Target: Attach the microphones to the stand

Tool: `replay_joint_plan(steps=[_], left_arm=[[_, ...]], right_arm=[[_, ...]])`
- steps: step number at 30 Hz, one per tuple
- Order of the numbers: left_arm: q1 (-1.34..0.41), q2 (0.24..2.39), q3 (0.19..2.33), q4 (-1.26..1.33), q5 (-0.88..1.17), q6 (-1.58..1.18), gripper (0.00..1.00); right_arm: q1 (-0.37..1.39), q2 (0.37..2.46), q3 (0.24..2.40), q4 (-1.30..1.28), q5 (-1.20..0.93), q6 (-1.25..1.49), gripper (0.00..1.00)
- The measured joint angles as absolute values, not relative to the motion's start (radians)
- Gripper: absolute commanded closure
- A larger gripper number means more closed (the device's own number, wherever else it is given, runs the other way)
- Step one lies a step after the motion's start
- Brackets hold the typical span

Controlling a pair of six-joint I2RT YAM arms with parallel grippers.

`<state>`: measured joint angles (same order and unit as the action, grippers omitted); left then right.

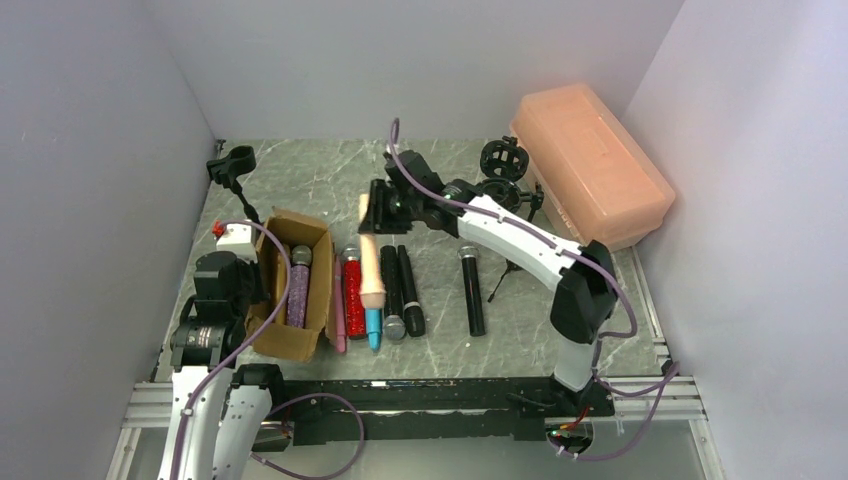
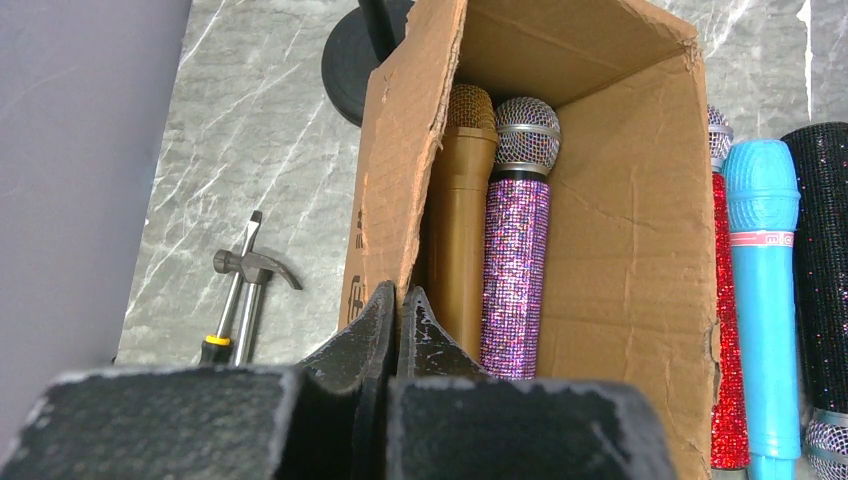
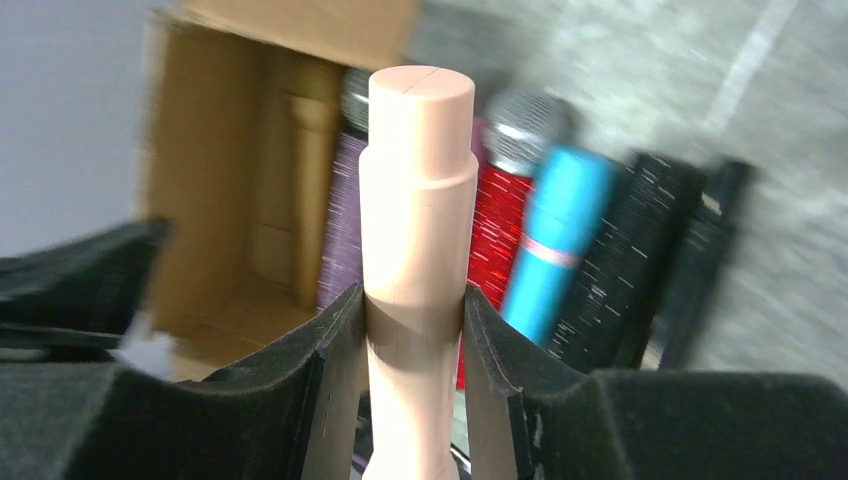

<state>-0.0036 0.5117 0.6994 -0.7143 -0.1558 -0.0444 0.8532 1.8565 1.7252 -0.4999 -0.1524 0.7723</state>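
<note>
Two grippers are showing, and only one is carrying anything. Nearest the bases, the left gripper is sitting with its fingers pinching the left wall of the cardboard box, where the gold microphone and the purple glitter microphone are lying side by side; a small hammer is lying on the marble to the box's left. Beside the box, the red glitter microphone, the blue microphone and three black microphones are lying in a row. Above that row the right gripper is clamping the peach microphone on its narrower part, fingers narrowly apart and touching it on both sides, the flat end pointing away from the wrist. Farther back, the clip stand is standing at the left and the shock-mount stand at the right, just in front of the orange case. This is looking like a carry; where to, I cannot tell. Doing it well is meaning lining the microphone's long axis up with its destination before letting go, moving slowly so the row is not being knocked, and keeping the left arm holding the box steady.
</note>
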Motion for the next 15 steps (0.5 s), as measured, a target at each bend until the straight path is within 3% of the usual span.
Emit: replay_joint_plan(steps=[9,15], left_arm=[[-0.004,0.499,0.699,-0.716,-0.151,-0.044,1.0],[-0.004,0.499,0.699,-0.717,-0.15,-0.044,1.0]], right_arm=[[0.779,1.767,1.388,-0.661,0.001,0.655,0.89],[0.738,1.769,1.316,-0.688,0.045,0.619,0.84]])
